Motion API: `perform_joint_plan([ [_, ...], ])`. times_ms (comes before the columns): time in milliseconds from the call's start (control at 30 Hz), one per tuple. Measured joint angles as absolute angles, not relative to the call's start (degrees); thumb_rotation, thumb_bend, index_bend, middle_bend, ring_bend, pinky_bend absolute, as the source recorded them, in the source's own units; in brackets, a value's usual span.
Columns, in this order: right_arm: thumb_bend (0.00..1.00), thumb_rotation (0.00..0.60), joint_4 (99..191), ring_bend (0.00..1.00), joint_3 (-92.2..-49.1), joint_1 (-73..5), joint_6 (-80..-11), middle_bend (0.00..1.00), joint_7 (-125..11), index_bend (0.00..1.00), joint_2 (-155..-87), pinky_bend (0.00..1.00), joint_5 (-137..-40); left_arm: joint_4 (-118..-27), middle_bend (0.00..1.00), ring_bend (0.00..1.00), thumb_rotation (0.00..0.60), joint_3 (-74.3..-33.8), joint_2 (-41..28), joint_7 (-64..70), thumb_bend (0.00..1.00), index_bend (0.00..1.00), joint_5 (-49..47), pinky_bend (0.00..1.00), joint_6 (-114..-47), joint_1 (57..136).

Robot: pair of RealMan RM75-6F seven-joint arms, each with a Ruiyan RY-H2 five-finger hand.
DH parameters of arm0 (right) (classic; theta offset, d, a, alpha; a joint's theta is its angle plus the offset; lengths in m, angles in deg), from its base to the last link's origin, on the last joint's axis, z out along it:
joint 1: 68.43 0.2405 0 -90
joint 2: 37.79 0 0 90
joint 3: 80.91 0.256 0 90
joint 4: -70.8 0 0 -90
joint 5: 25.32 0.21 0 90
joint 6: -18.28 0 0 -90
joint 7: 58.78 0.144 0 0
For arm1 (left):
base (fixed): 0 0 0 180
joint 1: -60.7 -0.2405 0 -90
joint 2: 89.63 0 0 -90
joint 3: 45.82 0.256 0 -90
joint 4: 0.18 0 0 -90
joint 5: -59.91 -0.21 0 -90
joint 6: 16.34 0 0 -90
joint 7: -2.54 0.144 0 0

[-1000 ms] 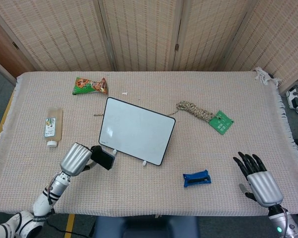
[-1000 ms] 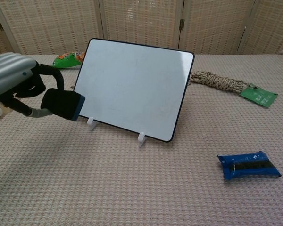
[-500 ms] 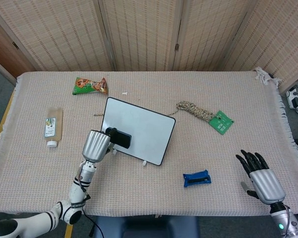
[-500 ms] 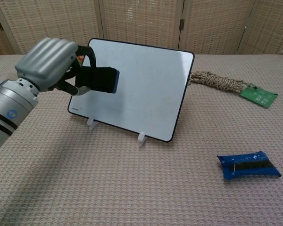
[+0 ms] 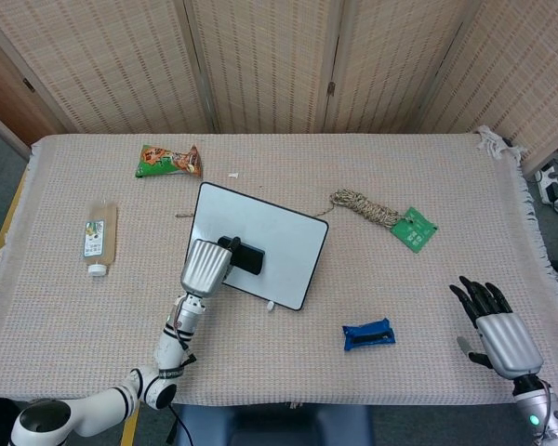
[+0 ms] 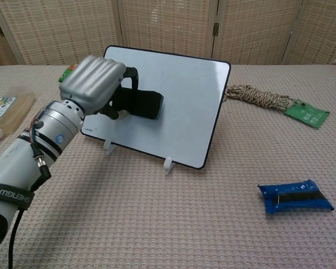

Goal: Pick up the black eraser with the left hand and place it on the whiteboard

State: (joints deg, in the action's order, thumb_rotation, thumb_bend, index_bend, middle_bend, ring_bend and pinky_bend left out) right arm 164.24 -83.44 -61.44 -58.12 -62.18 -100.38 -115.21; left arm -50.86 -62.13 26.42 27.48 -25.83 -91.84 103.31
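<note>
**Operator:** Report status of the left hand (image 6: 95, 84) and the black eraser (image 6: 139, 104).

**Technician:** The left hand is grasping the black eraser, fingers wrapped over its near end. The eraser projects forward from the hand and lies against, or just in front of, the face of the whiteboard (image 6: 185, 95). Actual contact cannot be confirmed: the chest view shows the eraser overlapping the board surface, and the head view shows the same eraser (image 5: 249, 259) over the board's white area (image 5: 288, 243).

**Operator:** Task progress?

**Technician:** Judged from the present layout, pickup is complete and transport to the board is essentially complete. Remaining steps: seat the eraser on the board face, release the grasp, and draw the hand clear. The board stands tilted on two small white feet, so excess pressure could push it back.

**Operator:** Right hand (image 5: 500, 333)?

**Technician:** Idle, well apart from the left hand at the right side of the desk (image 5: 428, 307). It holds nothing and its dark fingers are spread.

**Operator:** Other items near the working hand?

**Technician:** A bottle (image 6: 5, 109) lies beside the left arm, away from the board. A blue packet (image 6: 295, 196), a rope coil (image 6: 257, 96) and a green card (image 6: 308, 115) lie to the right of the board, clear of the path.
</note>
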Motion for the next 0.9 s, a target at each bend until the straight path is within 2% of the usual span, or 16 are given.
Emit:
perform_joint_plan([
  [267, 0.39, 0.6, 164.51, 0.0, -83.54, -61.56, -58.53, 0.0, -61.9, 0.0, -100.13, 0.0, -115.46, -48.29, 1.0, 0.94, 0.6, -61.07, 28.07, 25.96, 0.4, 0.56, -25.96, 0.99, -92.04, 104.62],
  [433, 0.39, 0.6, 164.53, 0.0, -83.57, -61.83, -59.13, 0.0, -61.43, 0.0, -99.9, 0.0, -115.67, -46.84, 1.0, 0.93, 0.6, -60.41, 29.18, 25.09, 0.39, 0.44, -25.95, 0.99, -92.24, 105.11],
  [600, 0.39, 0.6, 164.6, 0.0, -83.7, -62.15, -59.93, 0.0, -61.27, 0.0, -99.72, 0.0, -116.2, -47.26, 1.0, 0.93, 0.6, -59.8, 29.31, 24.94, 0.31, 0.34, -26.23, 0.99, -93.1, 105.13],
  [900, 0.39, 0.6, 164.64, 0.0, -83.93, -62.67, -61.02, 0.0, -61.38, 0.0, -99.66, 0.0, -117.01, -51.16, 1.0, 0.93, 0.6, -58.71, 27.69, 26.11, 0.26, 0.31, -26.62, 0.99, -94.55, 104.05],
])
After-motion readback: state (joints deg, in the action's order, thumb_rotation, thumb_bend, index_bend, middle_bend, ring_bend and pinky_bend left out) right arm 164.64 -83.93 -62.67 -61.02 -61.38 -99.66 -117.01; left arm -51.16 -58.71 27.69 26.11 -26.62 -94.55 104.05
